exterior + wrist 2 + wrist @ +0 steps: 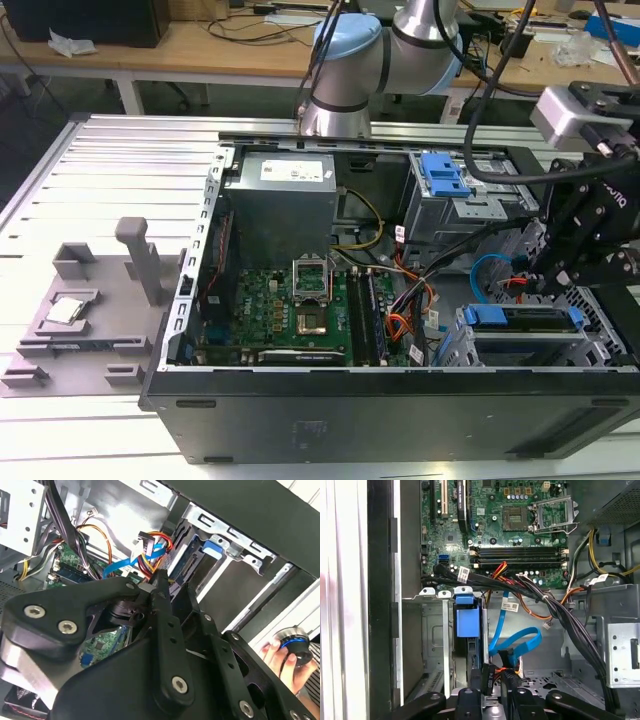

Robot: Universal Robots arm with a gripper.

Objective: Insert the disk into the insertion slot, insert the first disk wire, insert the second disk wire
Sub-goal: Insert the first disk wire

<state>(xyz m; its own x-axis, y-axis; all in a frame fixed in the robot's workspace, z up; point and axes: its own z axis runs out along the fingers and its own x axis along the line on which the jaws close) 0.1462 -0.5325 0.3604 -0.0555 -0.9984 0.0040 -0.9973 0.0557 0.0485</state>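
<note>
One disk (525, 318) sits in the insertion slot (603, 345), the low perforated metal cage at the near end of the open computer case (380, 410), toward the exterior view's right. Two blue end tabs of its carrier show, one at each side. Two drive cages stand in that end of the case: this one, and a taller grey cage (470, 205) with one blue latch, farther back.

Two wires lie between the cages. The first disk wire (147, 541) is a bundle of red, orange and yellow strands ending in one dark connector. The second disk wire (498, 625) is a light blue cable that curls in one loop beside the disk. The ends of both wires lie just beside the gripper (495, 677), which reaches down into the case next to the disk. The gripper is part open; I cannot tell whether it is grasping either connector.

One arm (400, 45) comes in from the far side of the counter (120, 160). Inside the case lie one green circuit board (490, 525) and one grey power supply box (280, 200). On the counter at the exterior view's left rests one grey tray (100, 345) carrying one square chip (65, 310). In the second wrist view, one hand (275, 655) of a person holds one round black knob (294, 644) with a blue ring, outside the case.
</note>
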